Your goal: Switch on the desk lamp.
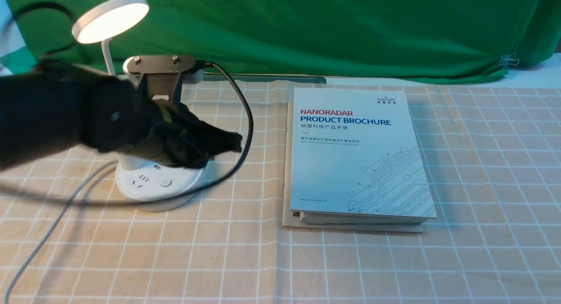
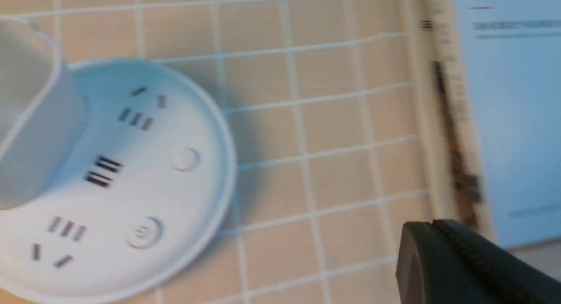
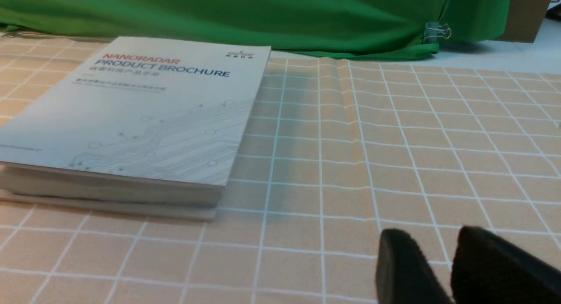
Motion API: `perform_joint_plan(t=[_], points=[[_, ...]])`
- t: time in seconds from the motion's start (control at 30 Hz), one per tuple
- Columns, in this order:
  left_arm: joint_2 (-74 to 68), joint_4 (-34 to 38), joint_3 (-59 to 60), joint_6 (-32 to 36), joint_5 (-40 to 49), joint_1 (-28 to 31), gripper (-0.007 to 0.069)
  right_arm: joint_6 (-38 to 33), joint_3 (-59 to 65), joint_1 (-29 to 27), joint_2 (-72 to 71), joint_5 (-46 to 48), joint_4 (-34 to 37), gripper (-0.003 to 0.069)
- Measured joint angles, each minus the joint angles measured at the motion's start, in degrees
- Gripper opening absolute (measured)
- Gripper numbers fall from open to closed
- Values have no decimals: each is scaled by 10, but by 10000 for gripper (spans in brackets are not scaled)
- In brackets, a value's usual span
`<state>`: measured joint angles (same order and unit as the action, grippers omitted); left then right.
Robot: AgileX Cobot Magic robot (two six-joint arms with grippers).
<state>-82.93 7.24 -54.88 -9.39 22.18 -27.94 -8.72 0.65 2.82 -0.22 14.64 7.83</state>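
The desk lamp stands at the left of the table, its round disc head glowing on a thin neck. Its round white base carries sockets and a round button. In the left wrist view the base shows a power-symbol button, a plain button and the cup holder. My left gripper hangs shut and empty just above the base's right side, its tip over the cloth beside the base. My right gripper stands slightly open and empty over bare cloth.
A thick product brochure lies on a flat beige board at the table's middle, also seen in the right wrist view. The lamp's white cord runs to the front left. A black arm cable loops past the base. Green cloth hangs behind.
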Motion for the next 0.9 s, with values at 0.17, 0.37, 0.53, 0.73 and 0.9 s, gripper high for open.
perform_joint_plan(t=[0.17,0.37,0.53,0.73,0.9], points=[[173,53,123,47,-51,-67,21,0,0,0,0,0,0,239],[345,61,216,54,-101,-103,21,0,0,0,0,0,0,239],[421,66,252,57,-106,-104,21,0,0,0,0,0,0,239],[460,23,256,64,-103,-105,21,0,0,0,0,0,0,241],[538,-72,306,74,-136,-82,21,0,0,0,0,0,0,241]])
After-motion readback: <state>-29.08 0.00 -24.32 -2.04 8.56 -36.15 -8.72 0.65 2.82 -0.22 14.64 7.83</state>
